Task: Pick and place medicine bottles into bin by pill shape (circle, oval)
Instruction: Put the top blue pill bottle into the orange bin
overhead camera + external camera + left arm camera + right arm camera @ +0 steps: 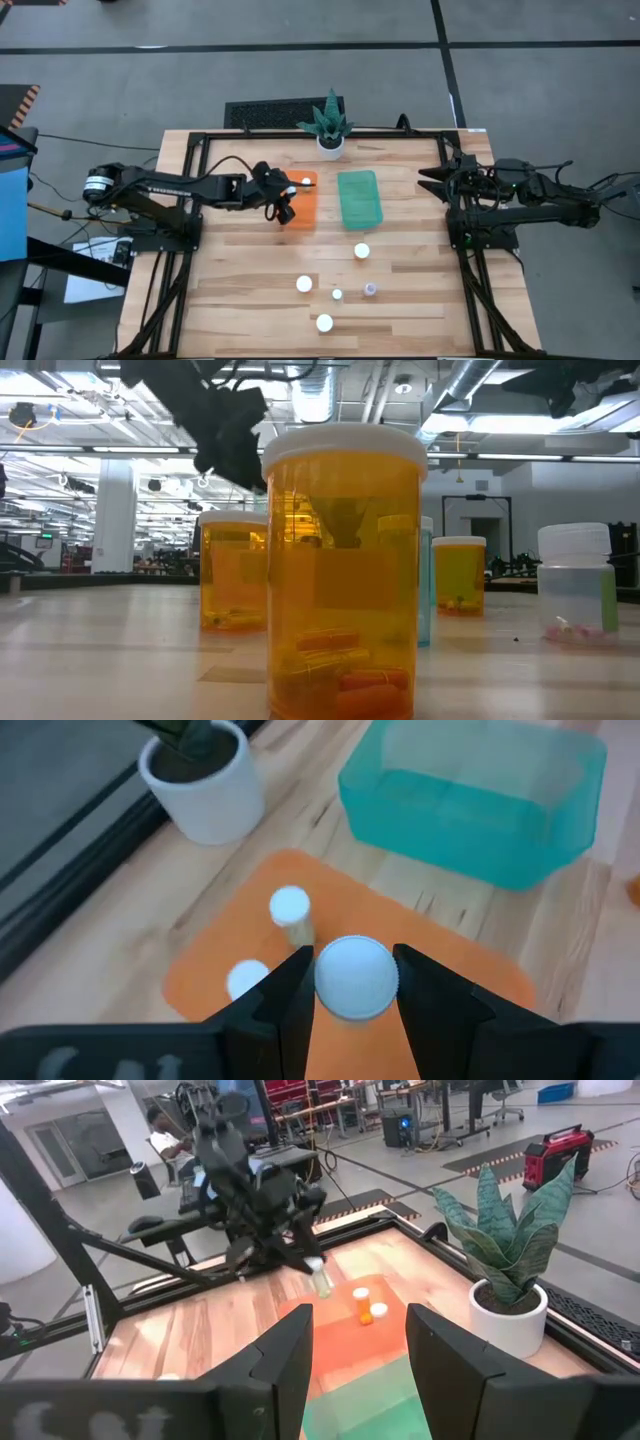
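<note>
My left fingers (350, 982) grip a white-capped bottle (354, 976) above the orange bin (298, 200), where two bottles (290, 910) seemingly stand. My right fingers (357, 1342) wait open, empty, at the worktop's (240, 260) right edge

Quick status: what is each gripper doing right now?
Left gripper: closed on a white-capped medicine bottle above the orange bin.
Right gripper: open, empty, at the table's right edge.

The left end effector (310, 1268) holds a bottle (320, 1278) above the orange bin (335, 1342).
</note>
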